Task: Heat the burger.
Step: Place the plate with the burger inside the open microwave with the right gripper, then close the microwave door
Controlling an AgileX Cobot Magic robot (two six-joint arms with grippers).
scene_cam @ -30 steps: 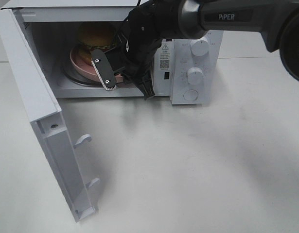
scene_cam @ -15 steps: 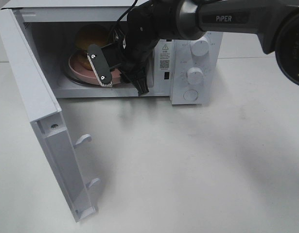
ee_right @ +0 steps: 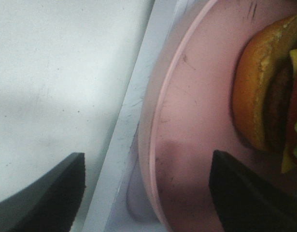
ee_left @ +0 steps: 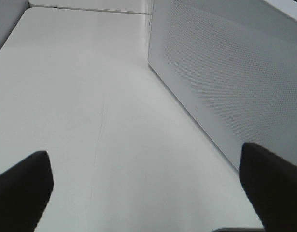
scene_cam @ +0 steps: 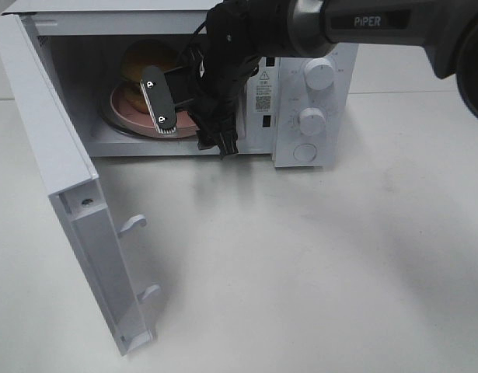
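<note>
The burger (scene_cam: 148, 61) has a tan bun and lies on a round pink plate (scene_cam: 128, 116) inside the open microwave (scene_cam: 262, 85). In the right wrist view the burger (ee_right: 264, 96) sits upright on the plate (ee_right: 196, 121), showing patty, lettuce and cheese. My right gripper (scene_cam: 196, 140) stands open at the oven's mouth, one finger on either side of the plate's near rim (ee_right: 155, 145) and neither pressing on it. My left gripper (ee_left: 148, 193) is open over bare table and holds nothing; the exterior high view does not show it.
The microwave door (scene_cam: 68, 171) swings out to the left toward the table's front. Two knobs (scene_cam: 319, 75) and a round button sit on the control panel at the right. In the left wrist view a perforated white wall (ee_left: 225, 72) stands beside the left gripper.
My right gripper has opened from shut and let go of the plate's rim. Its fingers have stayed nearly in place at the oven's mouth. The left gripper has not changed.
</note>
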